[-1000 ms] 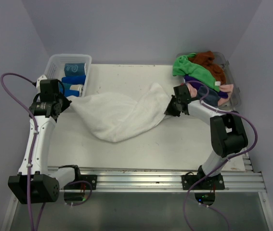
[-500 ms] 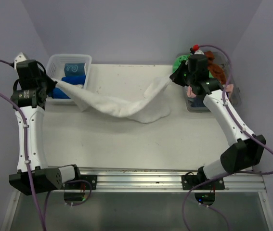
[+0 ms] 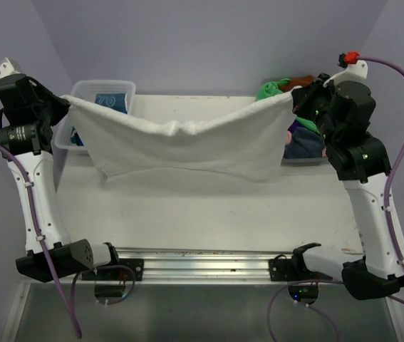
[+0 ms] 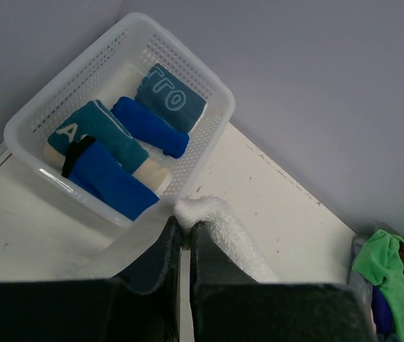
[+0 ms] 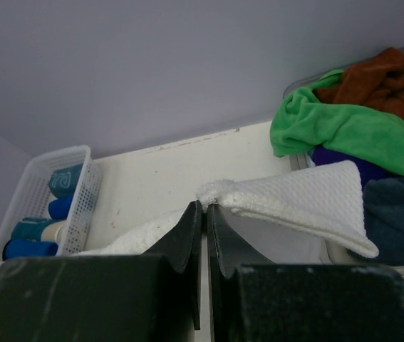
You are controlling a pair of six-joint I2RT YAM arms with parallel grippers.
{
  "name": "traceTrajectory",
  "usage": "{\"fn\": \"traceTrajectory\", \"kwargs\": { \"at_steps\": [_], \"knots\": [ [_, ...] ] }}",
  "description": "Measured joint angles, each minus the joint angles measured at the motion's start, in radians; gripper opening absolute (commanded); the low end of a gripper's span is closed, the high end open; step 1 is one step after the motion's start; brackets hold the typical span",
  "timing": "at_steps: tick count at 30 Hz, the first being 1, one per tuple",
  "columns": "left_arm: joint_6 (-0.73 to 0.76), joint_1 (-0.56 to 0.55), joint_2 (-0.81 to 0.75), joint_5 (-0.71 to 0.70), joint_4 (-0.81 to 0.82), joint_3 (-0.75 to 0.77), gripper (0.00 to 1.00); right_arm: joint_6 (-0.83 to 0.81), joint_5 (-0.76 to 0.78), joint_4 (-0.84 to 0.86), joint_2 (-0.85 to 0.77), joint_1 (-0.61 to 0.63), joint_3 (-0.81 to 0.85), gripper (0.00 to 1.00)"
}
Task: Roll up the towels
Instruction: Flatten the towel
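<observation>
While I keep both arms high, the white towel [image 3: 187, 146] hangs spread above the table [image 3: 187, 206], with its long axis running left to right. The left gripper [image 4: 185, 226] is clamped on one top corner and the right gripper [image 5: 203, 208] on the other. The white slotted basket [image 4: 205, 146] holds a rolled blue towel [image 4: 150, 127] and a rolled teal towel [image 4: 169, 98]. The clear tub [image 5: 303, 80] holds a green towel [image 5: 337, 128] and a rust-brown towel [image 5: 380, 82].

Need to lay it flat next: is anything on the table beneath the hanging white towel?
The table in front of the white towel is bare; what it hides cannot be seen. The basket sits close by its left corner.
</observation>
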Motion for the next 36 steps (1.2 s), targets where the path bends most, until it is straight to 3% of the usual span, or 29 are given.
{"fn": "traceTrajectory", "kwargs": {
  "at_steps": [10, 20, 25, 30, 36],
  "knots": [
    [-0.005, 0.007, 0.049, 0.134, 0.031, 0.048, 0.0, -0.077, 0.116, -0.042, -0.037, 0.0, 0.071, 0.0],
    [-0.029, 0.01, 0.488, 0.325, 0.042, 0.397, 0.0, -0.13, 0.118, -0.058, 0.416, -0.047, 0.5, 0.0],
    [-0.061, 0.03, 0.544, 0.422, 0.055, 0.521, 0.0, -0.13, 0.094, -0.1, 0.464, -0.116, 0.571, 0.0],
    [-0.124, 0.125, 0.421, 0.562, 0.175, 0.368, 0.0, -0.13, 0.095, -0.072, 0.313, -0.145, 0.425, 0.0],
    [-0.132, 0.22, 0.198, 0.665, 0.281, -0.011, 0.0, -0.084, 0.111, -0.011, -0.048, -0.137, -0.058, 0.0]
  ]
}}
